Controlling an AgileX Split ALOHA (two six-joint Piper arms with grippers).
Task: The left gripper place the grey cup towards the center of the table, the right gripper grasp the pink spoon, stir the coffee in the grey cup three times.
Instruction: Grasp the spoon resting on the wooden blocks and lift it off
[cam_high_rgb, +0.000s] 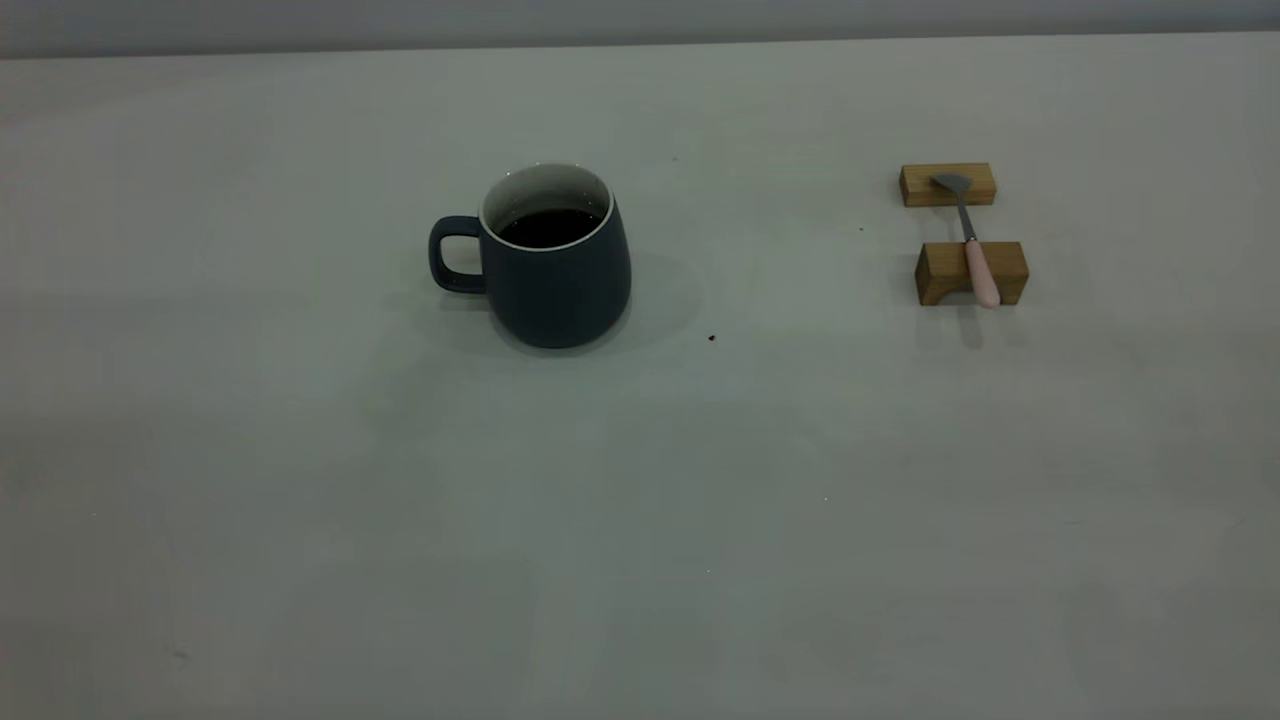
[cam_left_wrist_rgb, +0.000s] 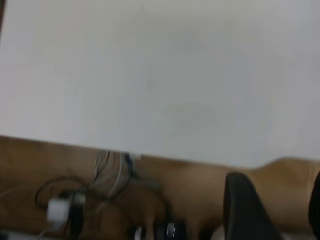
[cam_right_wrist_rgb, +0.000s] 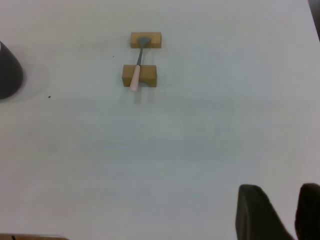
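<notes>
Cup: the grey cup (cam_high_rgb: 556, 268) stands upright on the table (cam_high_rgb: 640, 520), left of the table's middle in the exterior view, handle pointing away from the spoon; nothing touches it. Its dark edge also shows at the border of the right wrist view (cam_right_wrist_rgb: 9, 72).
Coffee: the coffee (cam_high_rgb: 548, 227) lies dark and flat inside the cup, below the pale rim.
Spoon: the pink spoon (cam_high_rgb: 972, 248) lies well apart from the cup, on the side away from its handle. It bridges 2 wooden blocks: the grey bowl rests on the far block (cam_high_rgb: 947, 185) and the pink handle crosses the near block (cam_high_rgb: 971, 273), its tip overhanging the front edge.
Speck: a small dark speck (cam_high_rgb: 712, 338) sits on the table just beyond the cup's shadow, on the spoon's side.
Left gripper: the left gripper (cam_left_wrist_rgb: 275, 210) hangs past the table's edge, over a brown surface with loose cables (cam_left_wrist_rgb: 100, 190), far from the cup; 2 dark fingers show with a gap between them, holding nothing.
Right gripper: the right gripper (cam_right_wrist_rgb: 287, 212) hovers above bare table, well apart from the spoon and blocks; its 2 dark fingers (cam_right_wrist_rgb: 255, 212) stand narrowly apart, holding nothing.
</notes>
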